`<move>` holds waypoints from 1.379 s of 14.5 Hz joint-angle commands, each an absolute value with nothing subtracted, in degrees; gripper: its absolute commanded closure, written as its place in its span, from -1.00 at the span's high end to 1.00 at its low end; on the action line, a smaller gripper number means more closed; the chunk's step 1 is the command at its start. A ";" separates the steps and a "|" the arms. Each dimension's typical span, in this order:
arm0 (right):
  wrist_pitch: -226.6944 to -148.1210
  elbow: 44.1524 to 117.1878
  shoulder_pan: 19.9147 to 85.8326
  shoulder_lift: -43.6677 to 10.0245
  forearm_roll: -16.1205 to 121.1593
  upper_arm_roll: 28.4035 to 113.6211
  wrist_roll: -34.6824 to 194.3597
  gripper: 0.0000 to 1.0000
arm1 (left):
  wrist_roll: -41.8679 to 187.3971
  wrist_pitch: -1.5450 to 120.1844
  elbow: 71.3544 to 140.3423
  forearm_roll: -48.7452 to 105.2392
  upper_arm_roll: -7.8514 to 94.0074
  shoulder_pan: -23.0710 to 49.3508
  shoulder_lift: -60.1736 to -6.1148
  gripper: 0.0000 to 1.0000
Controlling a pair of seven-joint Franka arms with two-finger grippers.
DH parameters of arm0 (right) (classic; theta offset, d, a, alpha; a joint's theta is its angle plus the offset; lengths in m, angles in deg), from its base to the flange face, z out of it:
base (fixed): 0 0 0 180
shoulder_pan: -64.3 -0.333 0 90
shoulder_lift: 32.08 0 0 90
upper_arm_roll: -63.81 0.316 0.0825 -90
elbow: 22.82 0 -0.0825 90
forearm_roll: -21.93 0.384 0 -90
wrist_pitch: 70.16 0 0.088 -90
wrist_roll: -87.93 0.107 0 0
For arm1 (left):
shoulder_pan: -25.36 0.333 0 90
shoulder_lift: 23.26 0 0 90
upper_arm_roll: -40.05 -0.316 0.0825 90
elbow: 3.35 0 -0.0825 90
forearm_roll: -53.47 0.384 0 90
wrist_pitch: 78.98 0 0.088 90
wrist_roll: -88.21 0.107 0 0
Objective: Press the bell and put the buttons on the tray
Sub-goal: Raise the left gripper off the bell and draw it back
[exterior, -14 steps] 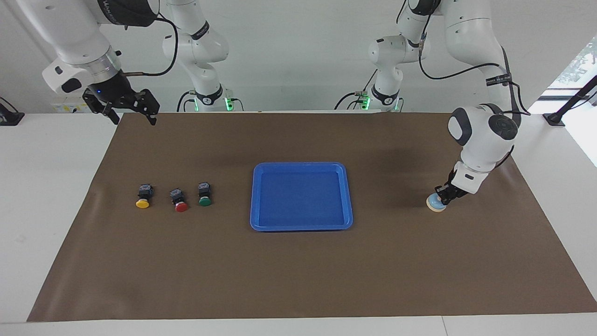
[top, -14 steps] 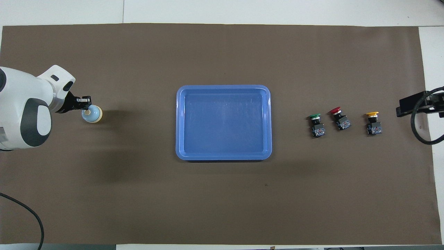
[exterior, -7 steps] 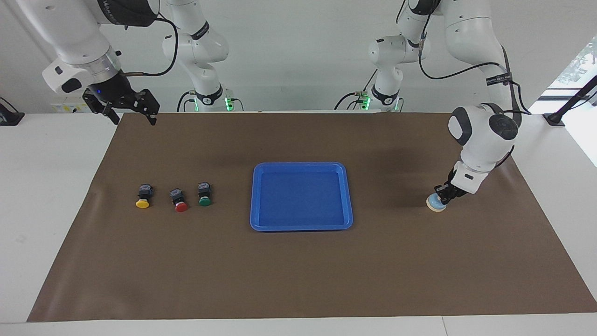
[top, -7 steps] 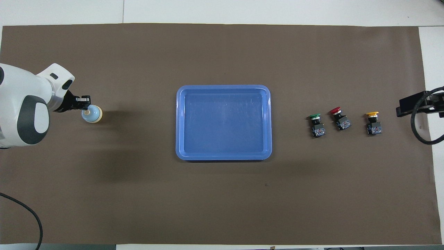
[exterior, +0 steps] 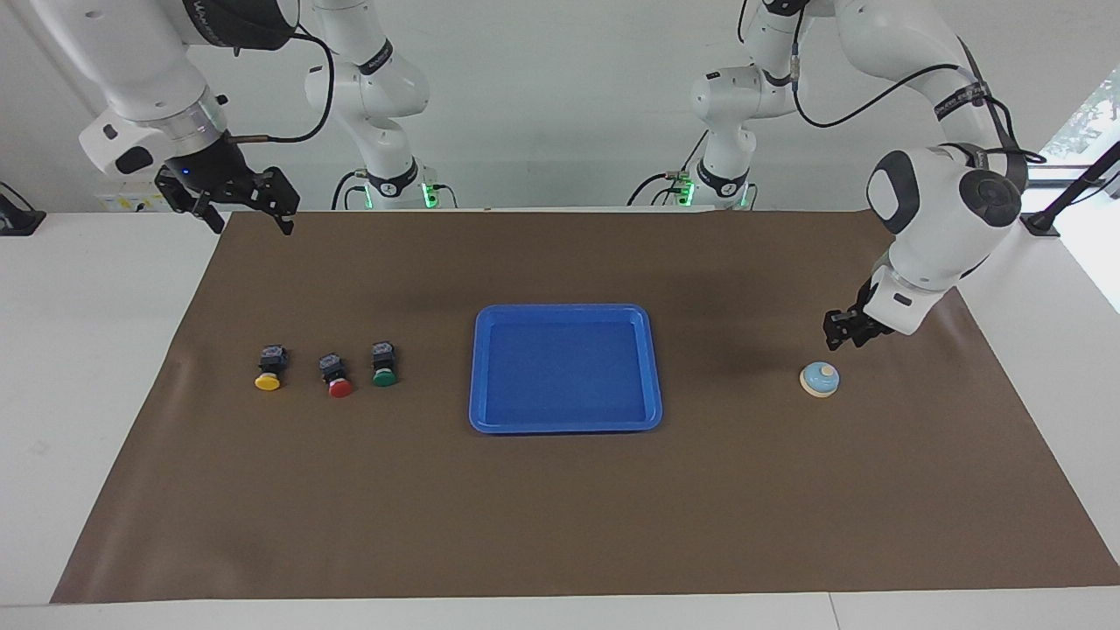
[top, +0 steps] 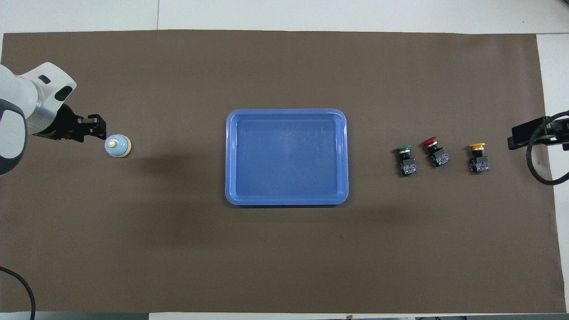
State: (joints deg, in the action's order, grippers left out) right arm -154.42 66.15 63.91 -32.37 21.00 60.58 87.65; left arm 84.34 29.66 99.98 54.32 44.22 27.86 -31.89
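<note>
White table (exterior: pixel 105 367), brown mat (exterior: pixel 560 525), tray (exterior: pixel 652 367), buttons (exterior: pixel 331 371), bell (exterior: pixel 820 379)

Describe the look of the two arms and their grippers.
Both arms are glossy white, rounded segments with dark grey round joint caps and black bands bearing white lettering. Black cables loop along the outside of each. The left gripper and right gripper are small, black and angular; a silver ring sits above the right one.
</note>
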 commanded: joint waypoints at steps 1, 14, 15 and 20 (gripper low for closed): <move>-154.10 67.62 64.12 -33.74 20.61 60.91 88.10 1.00 | 83.46 22.83 100.80 55.23 44.09 27.29 -25.13 1.00; -155.58 68.75 68.59 -33.83 20.61 60.47 87.75 1.00 | 83.29 9.09 95.88 54.61 46.38 26.67 -20.18 1.00; -158.72 70.16 69.74 -34.01 21.22 60.56 87.66 1.00 | 83.63 8.92 95.97 54.61 46.38 26.85 -20.10 1.00; -172.97 78.68 72.37 -32.09 21.40 60.56 84.69 1.00 | 83.55 9.00 95.97 54.61 46.29 26.50 -19.83 1.00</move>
